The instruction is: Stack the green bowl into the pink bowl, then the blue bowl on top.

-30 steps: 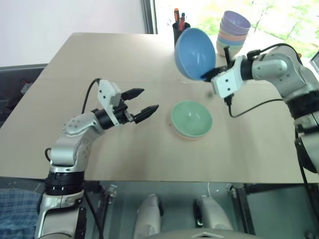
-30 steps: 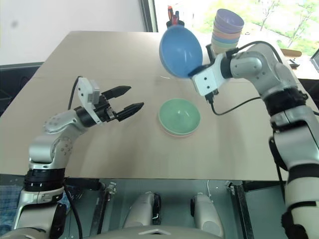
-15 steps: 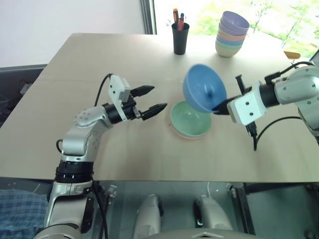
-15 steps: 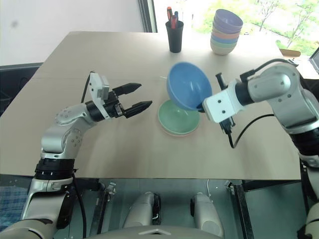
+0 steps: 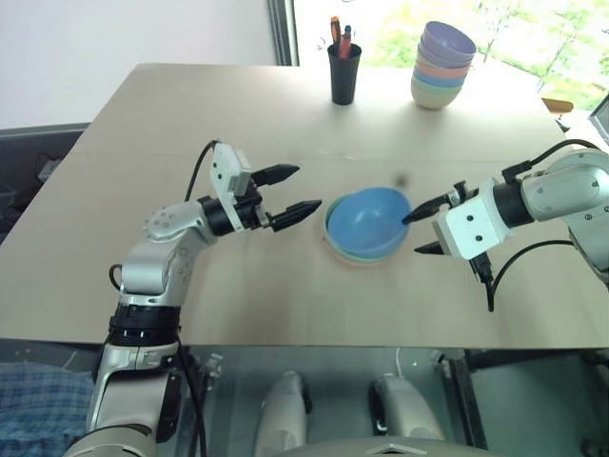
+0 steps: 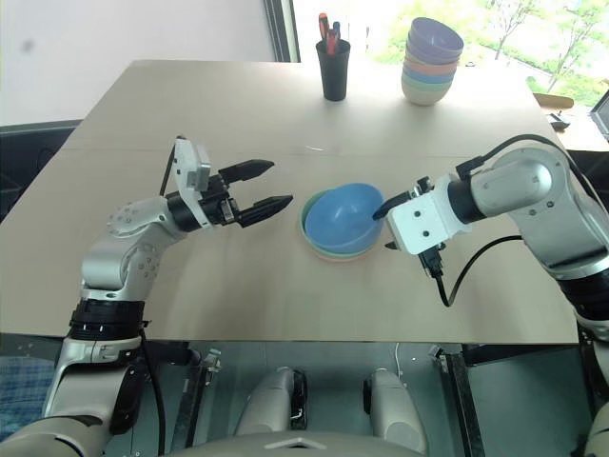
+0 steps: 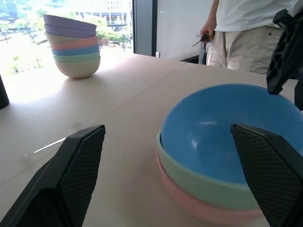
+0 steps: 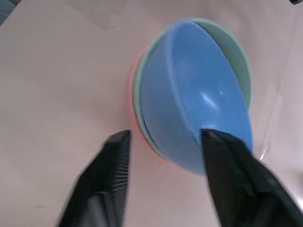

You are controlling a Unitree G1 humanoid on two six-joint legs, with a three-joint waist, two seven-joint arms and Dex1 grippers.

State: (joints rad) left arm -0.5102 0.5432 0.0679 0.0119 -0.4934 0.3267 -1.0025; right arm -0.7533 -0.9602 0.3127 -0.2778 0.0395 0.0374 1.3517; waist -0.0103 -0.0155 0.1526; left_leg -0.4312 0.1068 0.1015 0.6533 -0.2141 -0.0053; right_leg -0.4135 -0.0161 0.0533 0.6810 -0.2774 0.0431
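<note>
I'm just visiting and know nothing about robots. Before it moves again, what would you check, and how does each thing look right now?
1. Blue bowl in the green bowl: ok, though it sits tilted, not fully level.
2. Green bowl nested in the pink bowl: ok.
3. Right gripper let go of the blue bowl: ok, fingers apart, beside the rim.
4. Left gripper open and clear of the stack: ok.
5. Pen cup and pastel bowl tower out of the way: ok.

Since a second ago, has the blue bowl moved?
Yes. The blue bowl came down from above into the green bowl.
</note>
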